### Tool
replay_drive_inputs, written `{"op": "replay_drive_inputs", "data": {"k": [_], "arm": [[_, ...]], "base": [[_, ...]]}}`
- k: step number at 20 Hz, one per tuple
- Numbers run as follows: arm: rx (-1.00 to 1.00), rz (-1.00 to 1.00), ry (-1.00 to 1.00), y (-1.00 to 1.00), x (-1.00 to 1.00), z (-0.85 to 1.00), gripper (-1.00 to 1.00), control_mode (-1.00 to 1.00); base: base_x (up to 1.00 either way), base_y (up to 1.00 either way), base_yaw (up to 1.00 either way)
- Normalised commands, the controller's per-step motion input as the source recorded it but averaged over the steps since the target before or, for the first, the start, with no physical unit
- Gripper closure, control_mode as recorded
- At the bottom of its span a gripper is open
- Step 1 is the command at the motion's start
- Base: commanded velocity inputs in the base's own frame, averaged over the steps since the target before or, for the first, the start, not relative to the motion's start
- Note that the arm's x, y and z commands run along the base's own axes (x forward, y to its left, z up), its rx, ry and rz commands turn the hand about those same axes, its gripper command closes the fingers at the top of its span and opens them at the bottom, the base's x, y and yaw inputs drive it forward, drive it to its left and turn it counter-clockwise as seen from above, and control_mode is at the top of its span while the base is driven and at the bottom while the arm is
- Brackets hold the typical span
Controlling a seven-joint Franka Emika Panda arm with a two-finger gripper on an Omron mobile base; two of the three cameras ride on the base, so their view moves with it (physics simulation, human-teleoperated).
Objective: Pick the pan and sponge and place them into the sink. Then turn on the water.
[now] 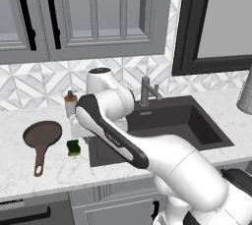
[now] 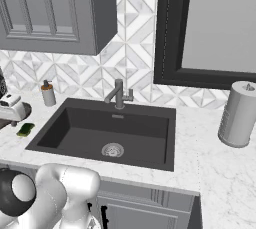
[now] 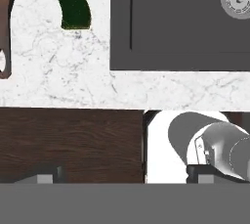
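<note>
The dark brown pan (image 1: 42,134) lies on the marble counter left of the sink (image 1: 197,129), its handle (image 3: 5,32) pointing toward the front edge. The sponge (image 1: 74,147), green side up, lies between pan and sink (image 2: 60,128); it also shows from the right (image 2: 25,129) and from above (image 3: 74,4). My gripper (image 3: 123,175) hangs open and empty above the counter's front edge, looking straight down, with the sponge a little ahead of it and the sink (image 3: 185,56) off to one side. The basin holds nothing but its drain (image 2: 112,149). No water shows at the faucet (image 2: 119,94).
A soap dispenser (image 1: 70,103) stands at the backsplash behind the pan. A paper towel roll (image 2: 239,114) stands on the counter right of the sink. Wall cabinets (image 1: 83,17) hang above. Dark wood floor (image 3: 68,145) lies below the counter edge.
</note>
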Motion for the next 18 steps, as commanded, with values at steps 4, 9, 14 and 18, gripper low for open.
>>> {"op": "replay_drive_inputs", "data": {"k": [4, 9, 14, 18], "arm": [[0.0, 0.0, -0.08, 0.85, 0.0, -0.44, -1.0, -1.0], [0.0, 0.0, -0.04, 0.68, 0.12, -0.35, -1.0, -1.0], [0.0, 0.0, 0.04, 0.61, 0.25, -0.26, -1.0, -1.0], [0.0, 0.0, 0.02, 0.68, 0.27, -0.21, -1.0, -1.0]], "base": [[0.0, 0.0, 0.0], [0.0, 0.0, 0.0], [0.0, 0.0, 0.0], [0.0, 0.0, 0.0]]}}
